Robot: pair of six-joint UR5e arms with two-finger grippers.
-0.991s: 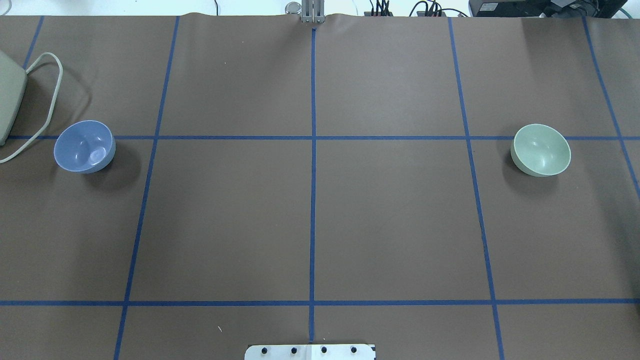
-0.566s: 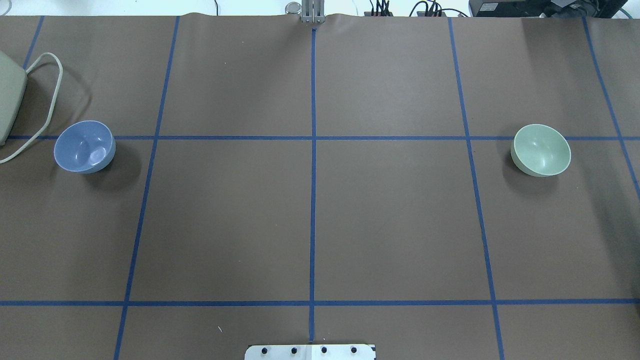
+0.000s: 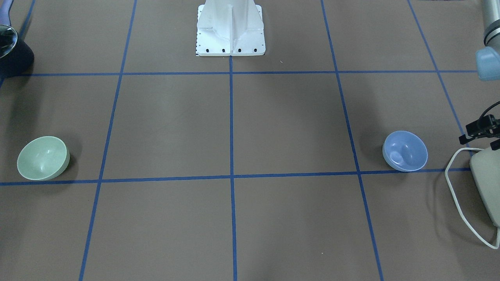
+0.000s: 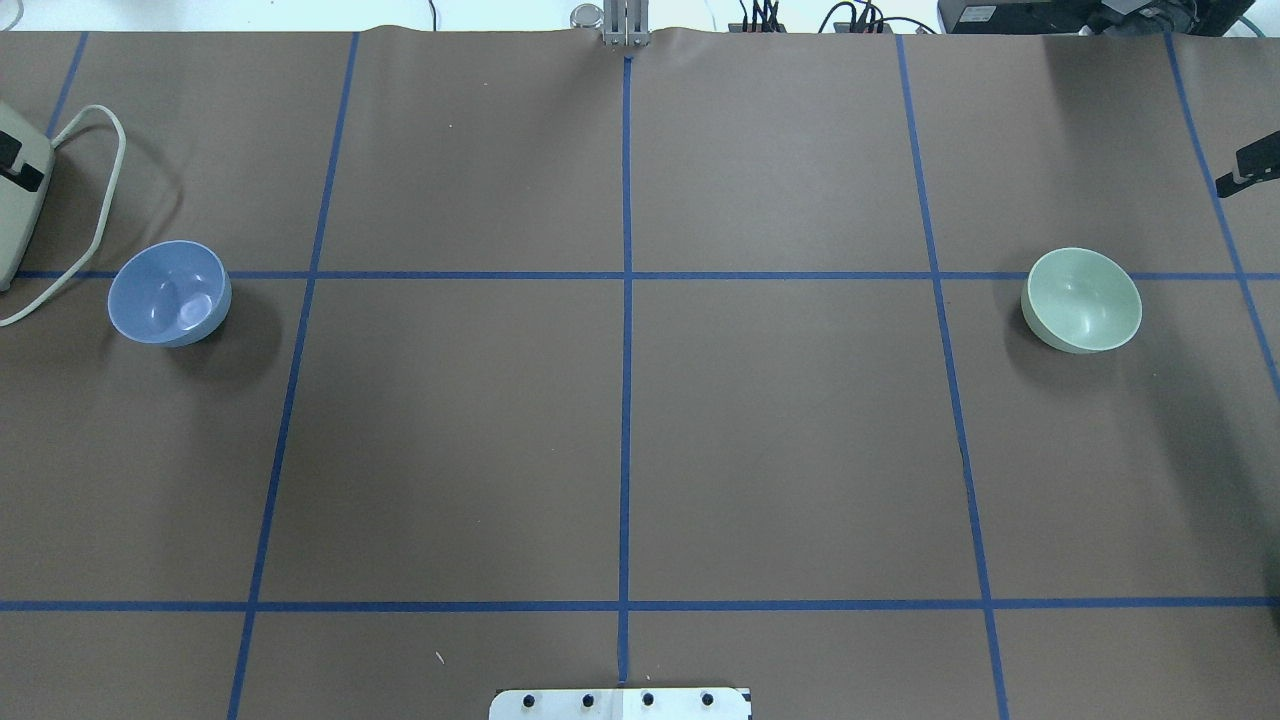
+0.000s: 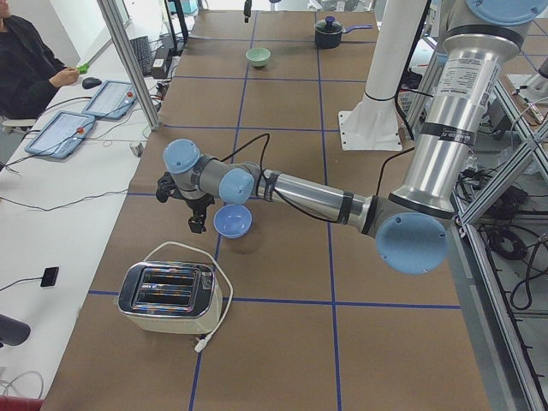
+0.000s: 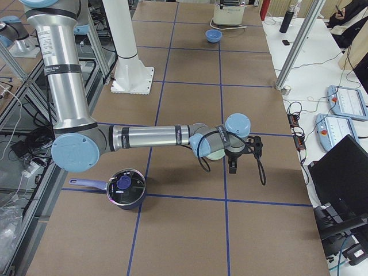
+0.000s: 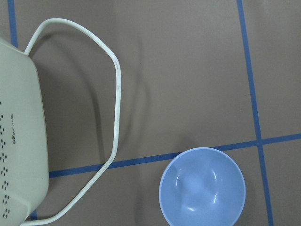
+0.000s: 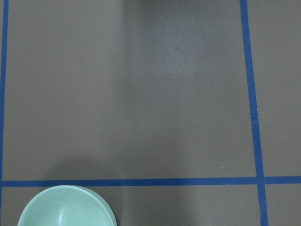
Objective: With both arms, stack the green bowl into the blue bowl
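The blue bowl stands upright at the table's left; it also shows in the front view and the left wrist view. The green bowl stands upright at the far right, also in the front view and at the bottom of the right wrist view. My left gripper hangs just beyond the blue bowl, towards the toaster, apart from it. My right gripper hangs just beyond the green bowl. Only black edges of both show overhead; I cannot tell whether their jaws are open.
A cream toaster with a looped white cord stands at the table's left end, close to the blue bowl. A dark pot with a lid stands near the right arm's side. The white pedestal is at mid-table.
Black parts of both grippers have come into the overhead view at its left and right edges. Both bowls are where they were.
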